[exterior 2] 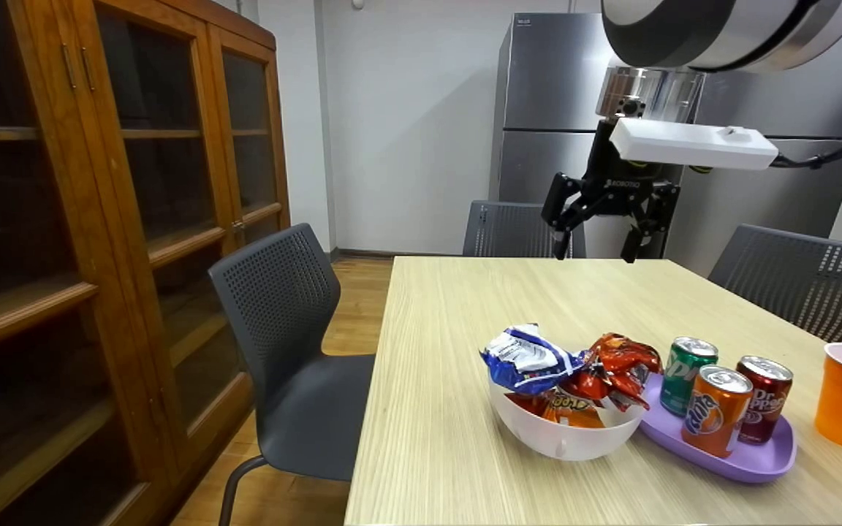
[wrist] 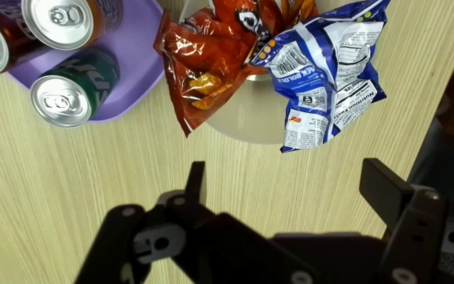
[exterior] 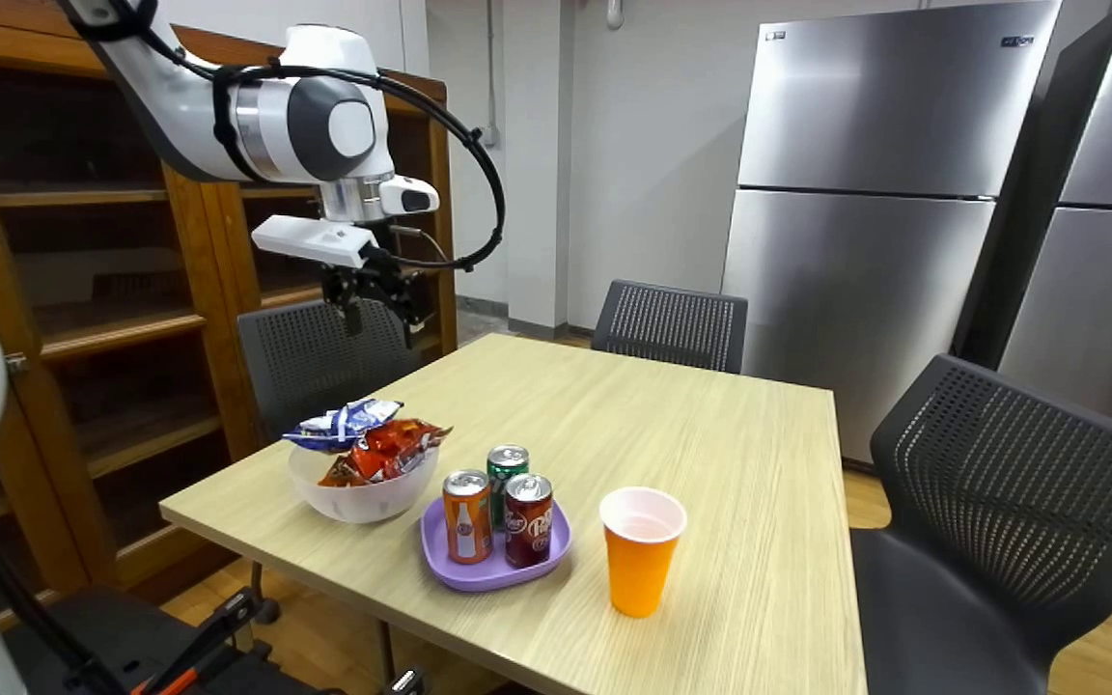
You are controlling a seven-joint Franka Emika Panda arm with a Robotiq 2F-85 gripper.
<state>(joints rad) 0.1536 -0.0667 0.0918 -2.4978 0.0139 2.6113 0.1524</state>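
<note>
Above a pale wood-grained table, a black gripper hangs empty, its two fingers spread wide, a round white plastic bowl of shiny blue and red snack bags below them to one side, a brown wooden cabinet and silver refrigerator farther off.

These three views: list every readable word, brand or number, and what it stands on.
"Fanta": orange metal can
"Dr … PPER": dark red metal can
"Sprite", partly legible: green metal can
"ROBOTIQ": black pincer
"Nutrition Facts": blue-and-white foil bag
"alories": same bag
Too small or blurred: labels on the stainless-steel refrigerators, that bag's other print, the orange foil bag's lettering.
</note>
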